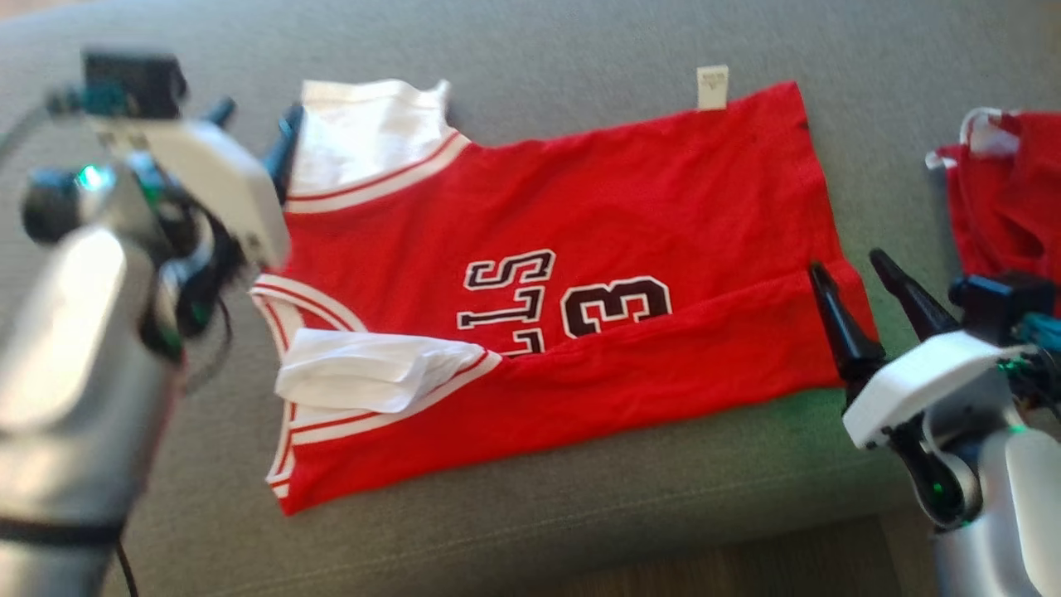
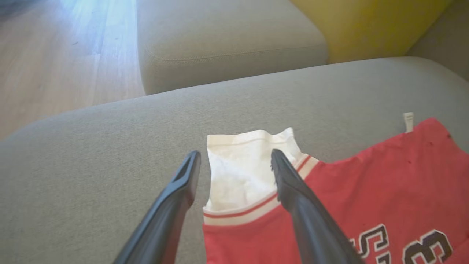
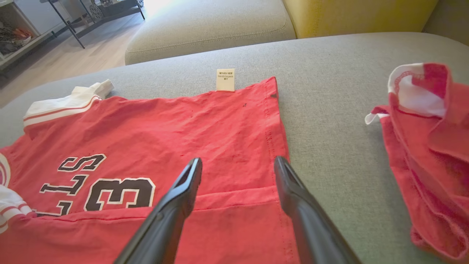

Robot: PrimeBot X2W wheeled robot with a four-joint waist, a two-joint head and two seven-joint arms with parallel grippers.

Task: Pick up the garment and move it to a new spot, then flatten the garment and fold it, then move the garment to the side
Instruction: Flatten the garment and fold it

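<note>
The garment is a red jersey with white trim and black lettering, spread on the grey sofa cushion. Its near long edge is folded up over the lower part of the lettering. A white label sticks out at its far edge. My left gripper hovers open over the white shoulder strap, one finger on each side, holding nothing. My right gripper is open above the hem corner at the jersey's right end, also holding nothing.
A second red and white garment lies crumpled on the cushion to the right. Beyond the cushion are another grey seat, a yellow cushion and wooden floor. The cushion's front edge runs close below the jersey.
</note>
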